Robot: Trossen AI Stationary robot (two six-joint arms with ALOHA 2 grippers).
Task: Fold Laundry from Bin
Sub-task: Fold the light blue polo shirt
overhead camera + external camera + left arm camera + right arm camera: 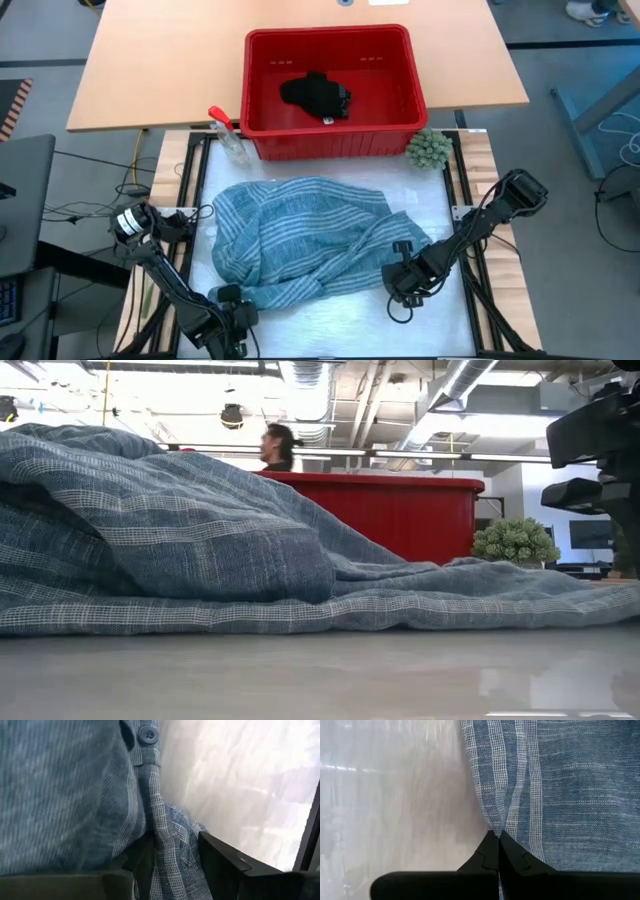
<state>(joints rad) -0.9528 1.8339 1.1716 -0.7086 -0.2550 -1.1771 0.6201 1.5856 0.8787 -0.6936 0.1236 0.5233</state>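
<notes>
shirt [300,235] lay crumpled mid-table, 6 o'clock of bin [335,88] | right tool [498,851] pinched shut on hem at 4 o'clock | left tool [175,865] half-wide around button edge at 7 o'clock | risk: thin bite could slip when lifted

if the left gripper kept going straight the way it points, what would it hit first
The striped shirt. A fold of it already sits between the left gripper's fingers, and more cloth, with a button, fills the line ahead. How far off that cloth is, is hard to judge; the white tabletop lies beside it.
</notes>
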